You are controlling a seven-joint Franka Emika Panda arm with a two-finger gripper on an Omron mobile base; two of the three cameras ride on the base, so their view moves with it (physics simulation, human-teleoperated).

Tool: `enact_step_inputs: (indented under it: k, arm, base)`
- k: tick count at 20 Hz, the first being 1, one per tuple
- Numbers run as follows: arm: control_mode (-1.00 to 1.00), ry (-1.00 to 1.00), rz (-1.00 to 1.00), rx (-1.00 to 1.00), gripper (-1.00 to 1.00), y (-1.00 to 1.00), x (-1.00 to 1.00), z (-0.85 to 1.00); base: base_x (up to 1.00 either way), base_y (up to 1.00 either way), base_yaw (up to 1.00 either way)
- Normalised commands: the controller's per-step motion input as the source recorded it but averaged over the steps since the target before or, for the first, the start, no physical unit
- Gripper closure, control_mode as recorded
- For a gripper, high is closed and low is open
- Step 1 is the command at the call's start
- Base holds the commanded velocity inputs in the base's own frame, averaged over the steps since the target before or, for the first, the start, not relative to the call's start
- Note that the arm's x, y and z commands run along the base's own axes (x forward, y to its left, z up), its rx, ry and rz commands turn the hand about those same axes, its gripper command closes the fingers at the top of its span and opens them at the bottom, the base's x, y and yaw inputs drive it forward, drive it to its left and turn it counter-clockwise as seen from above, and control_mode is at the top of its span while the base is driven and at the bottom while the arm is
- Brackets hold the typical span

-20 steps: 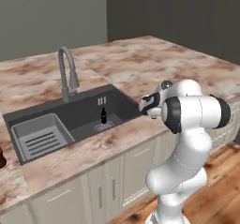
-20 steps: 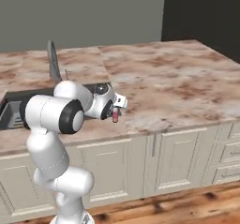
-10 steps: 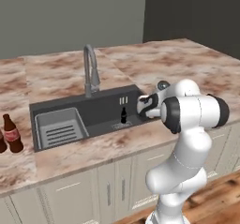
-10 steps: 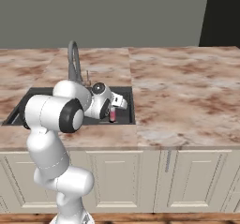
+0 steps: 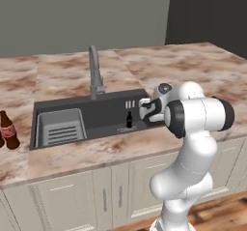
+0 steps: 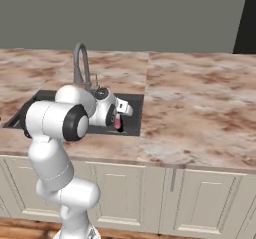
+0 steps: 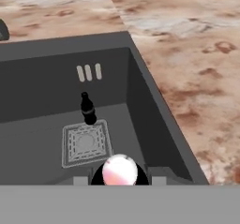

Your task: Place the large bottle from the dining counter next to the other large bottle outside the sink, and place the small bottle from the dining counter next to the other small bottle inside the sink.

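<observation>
The two-finger gripper [image 6: 119, 119] was clamped on a small dark bottle with a pink cap [image 7: 120, 170], held over the right end of the dark grey rectangular sink [image 5: 108, 116]. A second small dark bottle [image 7: 87, 109] stood upright inside, beside the square drain [image 7: 86, 143].

There are four bottles in total. One is a small dark bottle [image 7: 87, 108] that stands upright on the sink [image 5: 111, 110] floor, ahead of the fingers and a little to their left in the hand view. One is a small bottle with a pink cap [image 7: 120, 170], right between the fingers [image 7: 80, 180]. Two are large brown bottles [image 5: 8, 130] on the counter [image 5: 202, 75], far from the fingers, beyond the sink's other end. There is one sink, one faucet [image 5: 95, 72], one slotted insert [image 5: 60, 126] and one square drain [image 7: 86, 142].
</observation>
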Motion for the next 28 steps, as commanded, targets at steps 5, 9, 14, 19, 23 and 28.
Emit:
enact_step_inputs:
  k: [5,9,14,19,23,28]
  arm:
    - [1.00,0.00,0.00,0.00,1.00,0.00,0.00,0.00]
    - [1.00,0.00,0.00,0.00,1.00,0.00,0.00,0.00]
    - [1.00,0.00,0.00,0.00,1.00,0.00,0.00,0.00]
    - [1.00,0.00,0.00,0.00,1.00,0.00,0.00,0.00]
    - [1.00,0.00,0.00,0.00,1.00,0.00,0.00,0.00]
    - [1.00,0.00,0.00,0.00,1.00,0.00,0.00,0.00]
  base:
    - [0.02,-0.42,0.13]
    - [0.18,-0.05,0.09]
    - [0.25,0.05,0.09]
    - [0.31,0.03,0.15]
    - [0.39,0.06,0.16]
    - [0.29,0.00,0.14]
